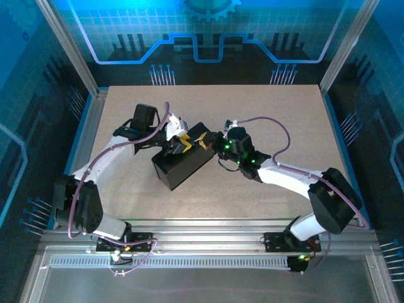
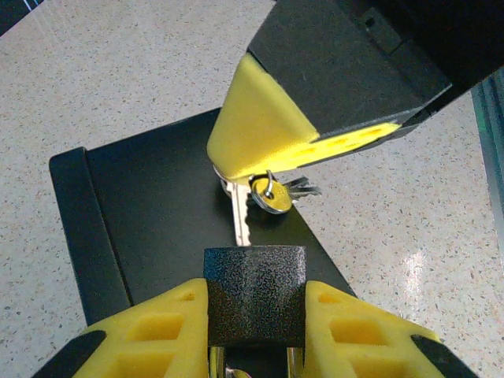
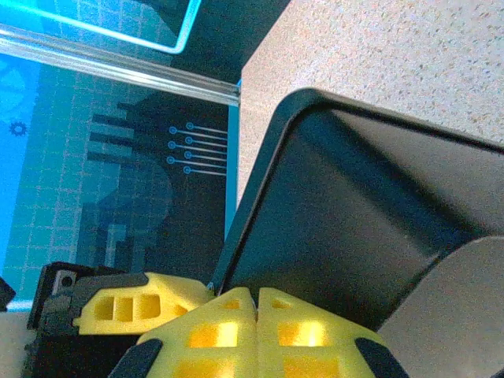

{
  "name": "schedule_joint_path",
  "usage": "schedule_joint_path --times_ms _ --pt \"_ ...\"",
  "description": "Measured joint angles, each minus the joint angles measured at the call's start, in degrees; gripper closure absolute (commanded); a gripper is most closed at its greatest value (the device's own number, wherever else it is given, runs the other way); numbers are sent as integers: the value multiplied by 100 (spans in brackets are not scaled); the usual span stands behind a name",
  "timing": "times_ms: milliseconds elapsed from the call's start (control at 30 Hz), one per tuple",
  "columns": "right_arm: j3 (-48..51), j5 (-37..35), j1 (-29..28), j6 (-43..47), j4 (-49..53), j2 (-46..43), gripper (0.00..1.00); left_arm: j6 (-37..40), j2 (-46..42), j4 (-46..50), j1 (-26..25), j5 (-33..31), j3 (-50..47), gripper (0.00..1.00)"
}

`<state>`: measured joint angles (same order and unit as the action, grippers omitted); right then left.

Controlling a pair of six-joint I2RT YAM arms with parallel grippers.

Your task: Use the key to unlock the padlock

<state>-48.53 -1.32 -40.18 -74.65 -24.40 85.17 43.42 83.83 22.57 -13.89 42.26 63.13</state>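
- The right gripper has its yellow fingertips pressed together, with no gap between them.
- Directly ahead of the jaws stands a black box with a rounded corner.
- Just left of the jaws sits a separate yellow finger on a black mount.
- Beyond the box lies the speckled table; far left is a blue circuit-patterned panel.

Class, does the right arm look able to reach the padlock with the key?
Likely yes: the key in the right claw points straight at the padlock in the left claw, nothing between them.
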Motion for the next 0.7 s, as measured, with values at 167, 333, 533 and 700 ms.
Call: schedule_joint_path --times_ms 167,333,533,700 --pt "0 -122 0 -103 -103 -2 100 0 0 4 0 -2 0 100" --pt "0 -125 0 -173 -149 -2 100 0 0 2 0 -37 2 100" --pt "0 -83 -4 -293 -184 -2 100 -2 0 -2 -4 -52 0 100" --pt "0 -66 -57 -337 -181 -2 100 -4 0 -28 -15 -79 0 100"
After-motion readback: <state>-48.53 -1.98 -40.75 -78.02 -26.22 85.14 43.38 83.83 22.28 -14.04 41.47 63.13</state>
